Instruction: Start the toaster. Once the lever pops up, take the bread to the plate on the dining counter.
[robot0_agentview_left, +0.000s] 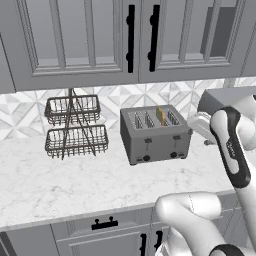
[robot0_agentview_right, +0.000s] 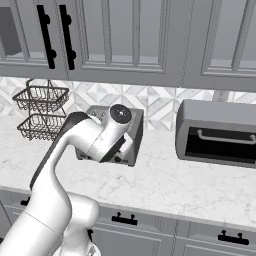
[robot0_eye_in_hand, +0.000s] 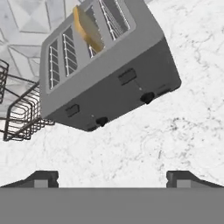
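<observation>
Wide-open gripper (robot0_eye_in_hand: 111, 177) above the worktop (robot0_agentview_left: 60, 175) w/ nothing held, short of toaster (robot0_eye_in_hand: 109, 70) w/ bread (robot0_eye_in_hand: 89, 28) standing in a middle slot; could miss small lever (robot0_eye_in_hand: 127, 76) & shove toaster back.

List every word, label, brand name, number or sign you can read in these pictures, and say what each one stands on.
No readable text in any view.
Robot arm: small pale marks on the dark band, too small and blurred to read.
Toaster: two black knobs and two levers on the front, no lettering or numbers to be made out.
Bread, wire basket rack, oven box, cabinet doors: no markings.
</observation>
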